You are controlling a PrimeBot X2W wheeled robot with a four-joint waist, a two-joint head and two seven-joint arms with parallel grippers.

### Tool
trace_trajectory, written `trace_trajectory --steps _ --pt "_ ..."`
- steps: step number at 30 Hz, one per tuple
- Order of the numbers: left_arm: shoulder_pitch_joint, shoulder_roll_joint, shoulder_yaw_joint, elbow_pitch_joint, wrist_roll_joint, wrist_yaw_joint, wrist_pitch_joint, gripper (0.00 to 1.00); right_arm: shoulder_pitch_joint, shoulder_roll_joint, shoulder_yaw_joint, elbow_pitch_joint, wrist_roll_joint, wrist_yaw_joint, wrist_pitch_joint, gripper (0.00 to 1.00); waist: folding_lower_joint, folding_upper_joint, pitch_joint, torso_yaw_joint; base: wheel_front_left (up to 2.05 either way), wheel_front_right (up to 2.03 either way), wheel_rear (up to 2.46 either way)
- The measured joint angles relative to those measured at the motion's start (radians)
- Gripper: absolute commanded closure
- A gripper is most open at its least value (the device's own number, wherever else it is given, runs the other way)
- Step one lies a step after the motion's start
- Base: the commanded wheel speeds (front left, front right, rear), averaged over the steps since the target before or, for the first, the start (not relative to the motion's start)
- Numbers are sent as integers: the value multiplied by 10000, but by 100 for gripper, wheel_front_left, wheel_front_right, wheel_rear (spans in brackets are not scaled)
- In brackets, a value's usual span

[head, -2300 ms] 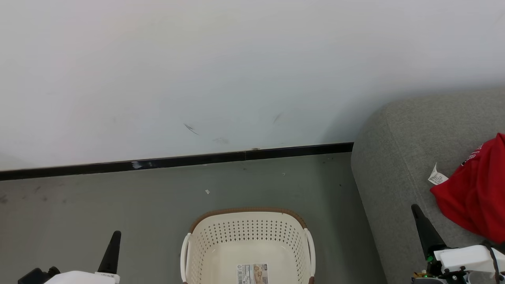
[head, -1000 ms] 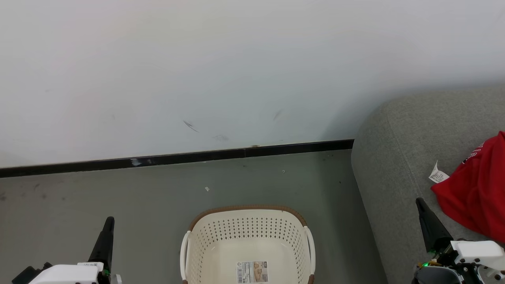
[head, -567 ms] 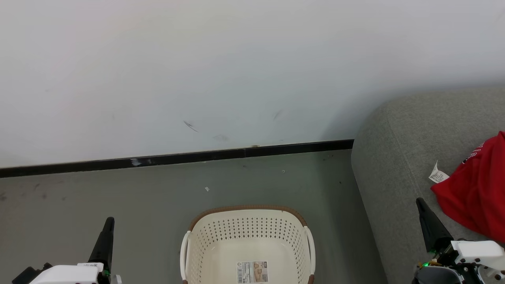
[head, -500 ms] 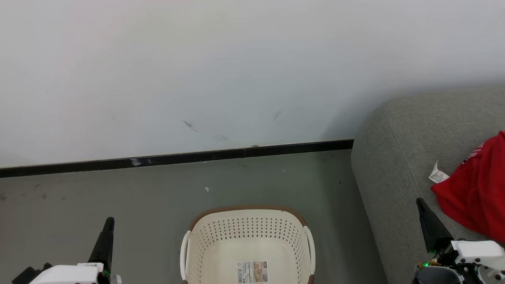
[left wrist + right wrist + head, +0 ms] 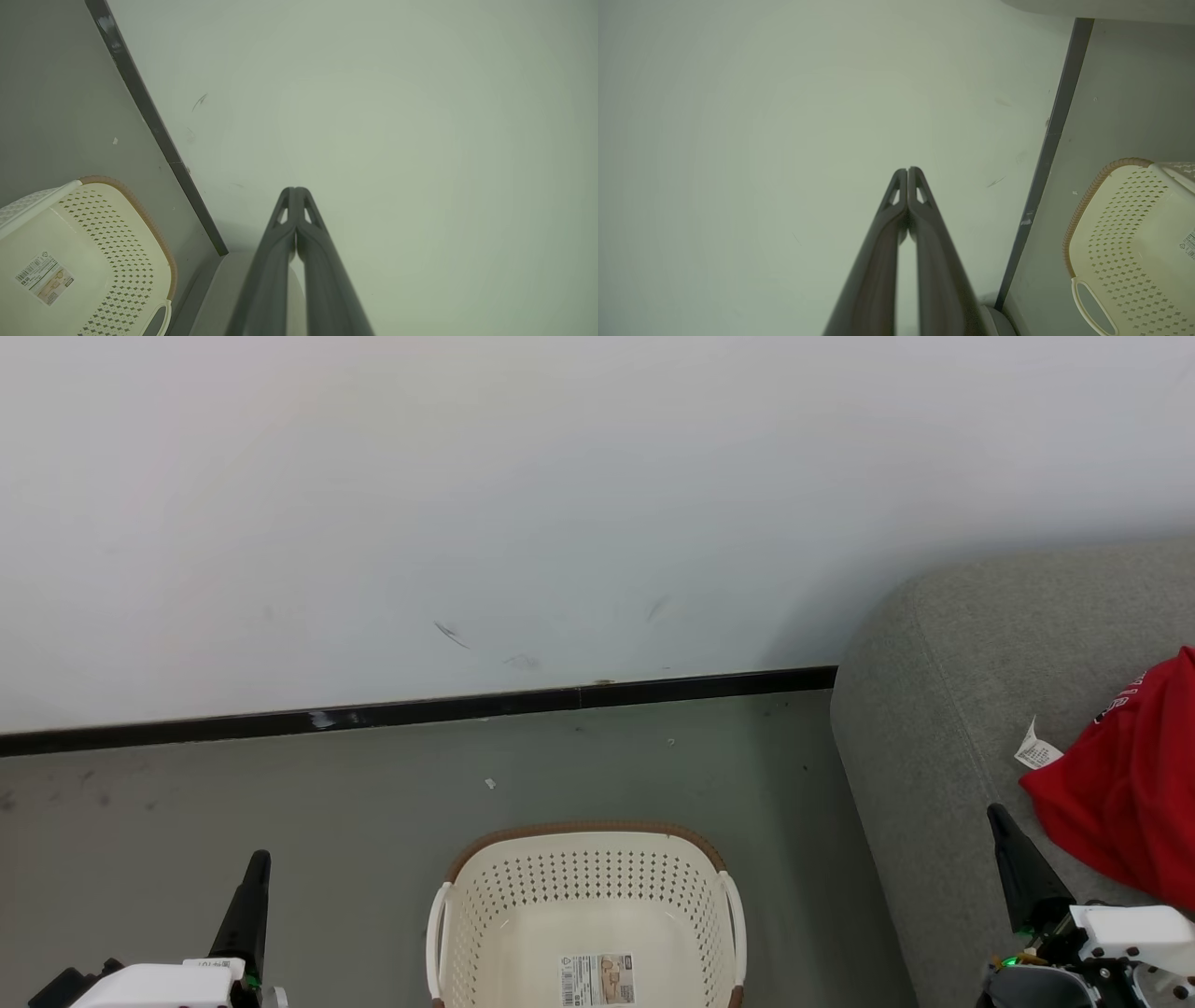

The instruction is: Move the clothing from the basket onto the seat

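Note:
The cream basket [image 5: 586, 887] stands on the floor at the bottom centre, with just a label on its base. Its perforated wall shows at the lower left of the left wrist view [image 5: 117, 242] and the lower right of the right wrist view [image 5: 1125, 233]. Red clothing [image 5: 1134, 793] with a paper tag lies on the grey seat [image 5: 943, 709] at the right. My left gripper [image 5: 259, 861] is shut and holds nothing, left of the basket; its tips [image 5: 295, 191] point at the wall. My right gripper [image 5: 997, 814], shut and holding nothing, hangs over the seat's front edge beside the clothing; its tips [image 5: 907, 171] meet.
A white wall [image 5: 560, 504] with a black skirting strip [image 5: 420, 712] runs behind the basket. Grey floor [image 5: 373, 803] lies between wall and basket. The seat's rounded arm stands close to the basket's right side.
Over the last second nothing has visibly moved. Since the earliest frame the left gripper has risen slightly and the view has shifted a little.

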Motion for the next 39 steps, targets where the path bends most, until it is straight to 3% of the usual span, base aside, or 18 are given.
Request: trace_trajectory --steps 39 --pt "-1 -2 10 38 0 -2 0 100 -3 12 -92 10 -2 0 12 100 -1 0 -1 0 0 0 0"
